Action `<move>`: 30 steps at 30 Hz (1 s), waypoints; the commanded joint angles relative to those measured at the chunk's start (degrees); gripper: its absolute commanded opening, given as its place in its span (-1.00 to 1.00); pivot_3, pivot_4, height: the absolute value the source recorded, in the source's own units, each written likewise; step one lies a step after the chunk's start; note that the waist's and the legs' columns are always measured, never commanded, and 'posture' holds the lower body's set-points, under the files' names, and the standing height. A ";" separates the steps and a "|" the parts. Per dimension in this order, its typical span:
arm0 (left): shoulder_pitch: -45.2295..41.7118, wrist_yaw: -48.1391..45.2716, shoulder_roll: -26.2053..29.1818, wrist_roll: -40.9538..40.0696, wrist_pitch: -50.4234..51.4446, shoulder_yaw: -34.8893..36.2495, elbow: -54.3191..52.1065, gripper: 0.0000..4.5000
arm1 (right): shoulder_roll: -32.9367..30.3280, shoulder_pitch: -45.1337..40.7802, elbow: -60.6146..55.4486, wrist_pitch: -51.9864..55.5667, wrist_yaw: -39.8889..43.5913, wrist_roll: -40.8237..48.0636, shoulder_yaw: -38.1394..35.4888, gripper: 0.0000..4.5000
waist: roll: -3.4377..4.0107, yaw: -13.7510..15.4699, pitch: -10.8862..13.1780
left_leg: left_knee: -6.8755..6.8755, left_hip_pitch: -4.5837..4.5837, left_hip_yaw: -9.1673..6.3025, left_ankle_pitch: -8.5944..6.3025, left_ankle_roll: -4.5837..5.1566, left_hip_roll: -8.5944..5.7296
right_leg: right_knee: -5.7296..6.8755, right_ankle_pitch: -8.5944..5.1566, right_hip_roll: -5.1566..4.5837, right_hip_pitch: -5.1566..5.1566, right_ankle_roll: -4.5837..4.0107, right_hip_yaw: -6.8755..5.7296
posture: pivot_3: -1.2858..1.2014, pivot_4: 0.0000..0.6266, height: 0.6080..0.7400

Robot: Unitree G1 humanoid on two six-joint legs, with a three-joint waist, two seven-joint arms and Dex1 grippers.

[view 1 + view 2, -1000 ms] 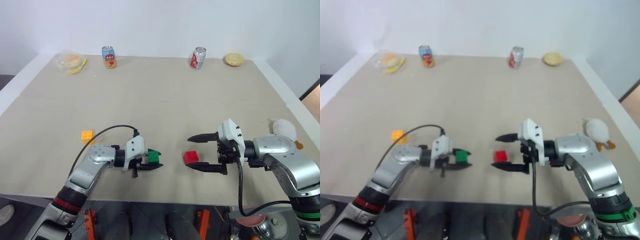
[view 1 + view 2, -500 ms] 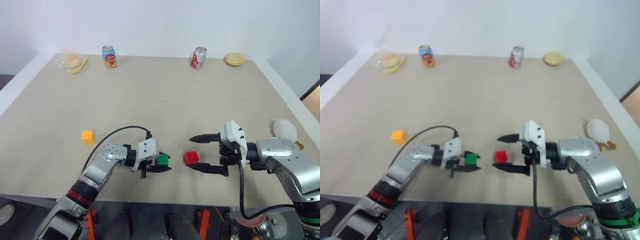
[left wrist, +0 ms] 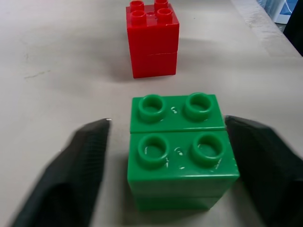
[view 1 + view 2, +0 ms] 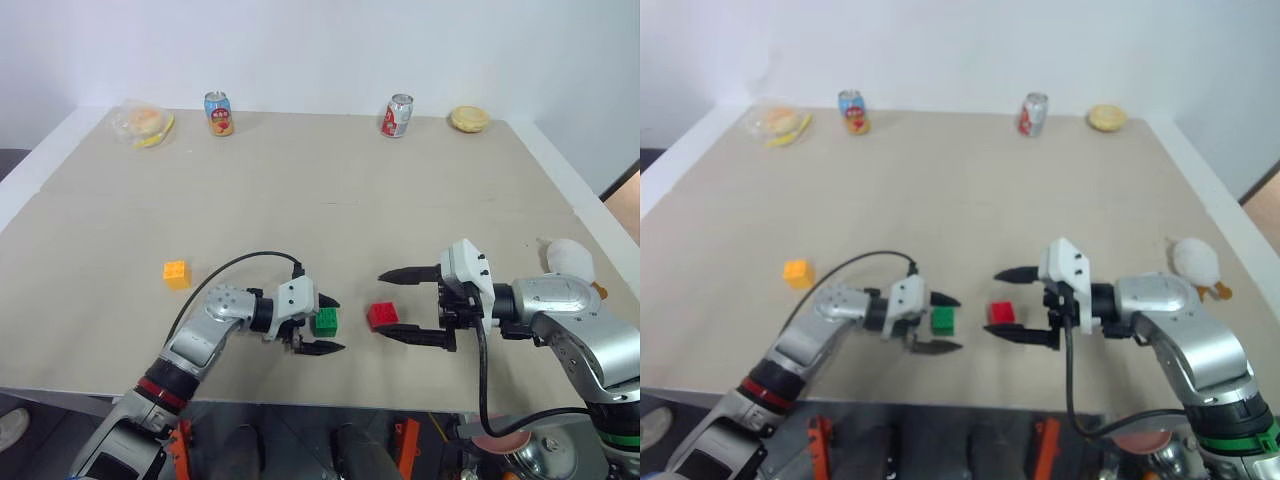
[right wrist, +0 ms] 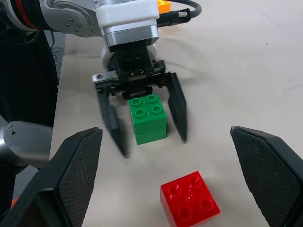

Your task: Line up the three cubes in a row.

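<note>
Green cube (image 4: 325,321) between open left tool (image 4: 327,324) fingers

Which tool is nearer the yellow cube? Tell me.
Left. The left tool straddles the green cube, well right of the yellow cube; the right tool is farther right, around the red cube.

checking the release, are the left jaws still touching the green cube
Apart. The right wrist view shows bare table between the green cube and each finger of the left gripper; the left wrist view shows it only on the left side.

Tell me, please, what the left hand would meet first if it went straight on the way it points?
The green cube, sitting between the open left hand's fingers; just beyond it, likely the red cube.
</note>
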 commanded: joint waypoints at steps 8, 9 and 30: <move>2.74 7.83 3.38 -12.93 12.53 15.99 -18.11 0.98 | 2.15 -6.92 -0.36 1.03 -1.95 5.80 -3.83 1.00 | -0.01 -0.22 0.01 | -0.02 0.01 -0.02 0.00 0.00 0.04 | 0.01 0.00 0.02 0.00 0.00 -0.02 | 0.03 -0.52 0.94; 3.58 10.93 3.65 -15.20 15.36 19.73 -20.50 0.98 | 3.19 -8.20 -0.09 1.25 -2.71 6.14 -3.56 1.00 | -0.01 -0.22 0.01 | -0.03 0.02 0.01 0.00 0.00 0.08 | 0.01 0.01 0.03 -0.01 0.00 -0.01 | 0.03 -0.52 0.94; 22.98 59.14 -8.48 -5.92 24.61 37.68 -32.68 0.98 | 16.13 -24.49 14.24 -4.23 0.86 -0.98 7.87 1.00 | -0.28 0.09 0.01 | 0.03 0.01 -0.05 0.00 -0.01 0.08 | 0.03 0.12 0.06 0.02 -0.09 -0.11 | 0.03 -0.52 0.94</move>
